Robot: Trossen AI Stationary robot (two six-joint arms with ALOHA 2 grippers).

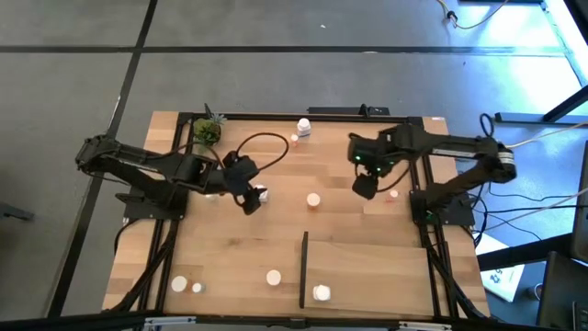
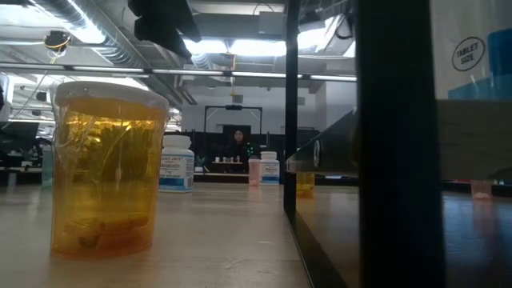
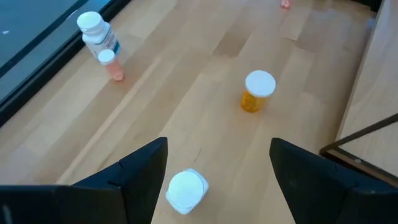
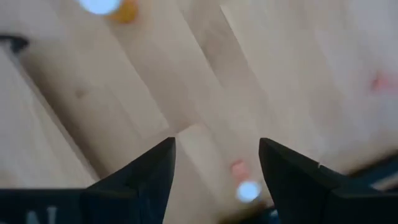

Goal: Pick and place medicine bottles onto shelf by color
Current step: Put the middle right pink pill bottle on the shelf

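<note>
My left gripper (image 1: 251,199) (image 3: 217,146) hovers open over the table's middle left. A white medicine bottle (image 3: 186,190) (image 1: 263,193) stands below, between its two fingers, which do not touch it. My right gripper (image 1: 365,188) (image 4: 216,144) is open and points down over the middle right, above a small pink bottle with a white cap (image 4: 245,186) (image 1: 394,194). An orange bottle with a white cap (image 3: 258,90) (image 1: 313,199) stands between the arms. The shelf (image 1: 367,276) lies at the near right with its black strip (image 1: 304,271); one white bottle (image 1: 321,293) stands on it.
A white bottle (image 1: 303,127) and a small pink one (image 1: 295,138) stand near the far edge, well to the right of a potted plant (image 1: 208,131). Three more bottles (image 1: 180,284) (image 1: 197,288) (image 1: 273,277) stand along the near edge. A black cable (image 1: 266,147) loops across the table behind the left gripper.
</note>
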